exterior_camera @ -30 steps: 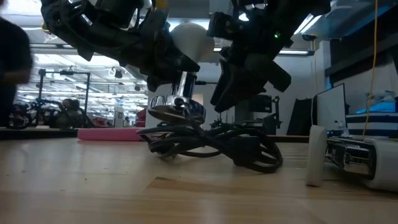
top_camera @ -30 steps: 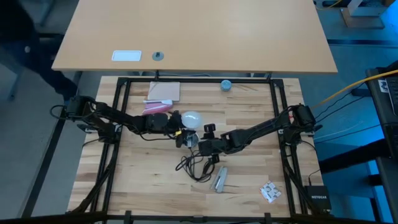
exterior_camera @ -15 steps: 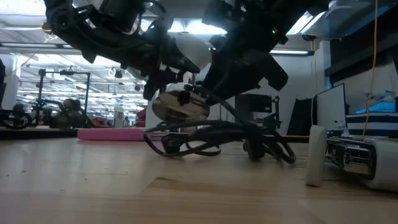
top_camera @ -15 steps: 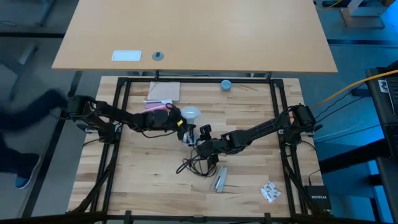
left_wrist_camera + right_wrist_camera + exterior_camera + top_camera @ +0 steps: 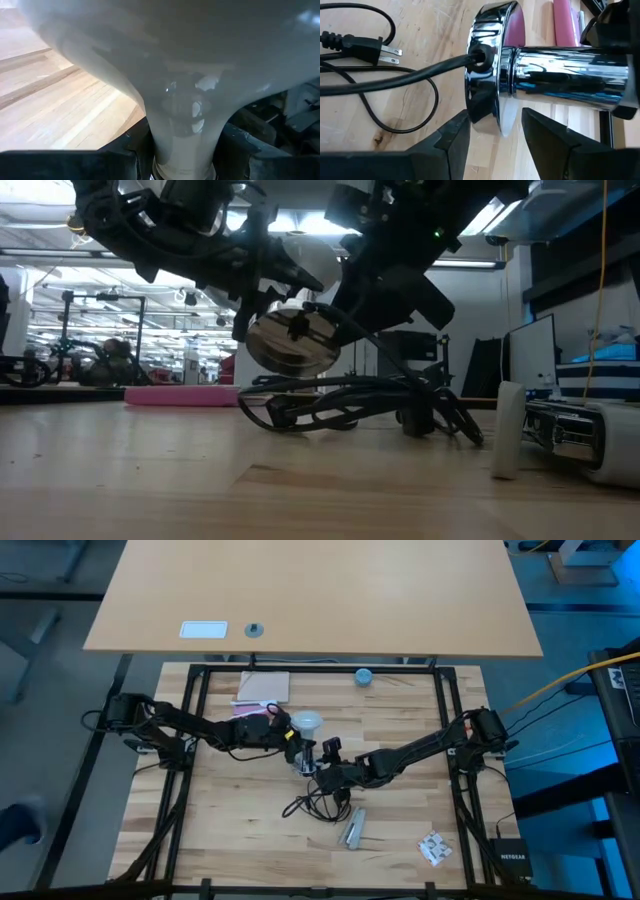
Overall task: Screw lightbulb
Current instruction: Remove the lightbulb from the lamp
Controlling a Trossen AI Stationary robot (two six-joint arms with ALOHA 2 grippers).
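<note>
The white frosted lightbulb (image 5: 307, 723) (image 5: 312, 258) sits with its pale neck in a chrome lamp holder (image 5: 292, 342), a tube ending in a round disc (image 5: 487, 70). Both hang in the air above the table's middle, tipped so the disc faces the near edge. My left gripper (image 5: 299, 742) (image 5: 185, 156), reaching in from the left, is shut on the bulb. My right gripper (image 5: 319, 768) (image 5: 495, 142), reaching in from the right, is part open around the holder's disc. A black cord (image 5: 420, 75) leaves the disc's rim. My left gripper pinches the bulb's narrow neck (image 5: 184, 125) between its two fingers (image 5: 125, 152), just below where the globe widens, coming nearly level from the table's left. The bulb is lifted clear of the table. My right gripper has the rim of the chrome disc (image 5: 496, 120) between its two fingers (image 5: 455, 135), slanting down from the table's right. The fingers lie across the disc's edge. The holder is clear of the table, its tube roughly level, and the cord hangs below.
The cord lies in a loose heap (image 5: 318, 805) (image 5: 350, 405) under the grippers, with its plug (image 5: 367, 47) on the wood. A pink block (image 5: 250, 710), a beige card (image 5: 265, 687), a blue round object (image 5: 364, 676), a metal piece (image 5: 354, 827) and a white packet (image 5: 434, 848) lie around.
The holder has tipped from standing with its disc down near the cord heap to hanging higher with the disc turned toward the near edge. The bulb has swung toward the far edge. My left gripper has rolled about its own line with the bulb. The cord has been drawn along.
</note>
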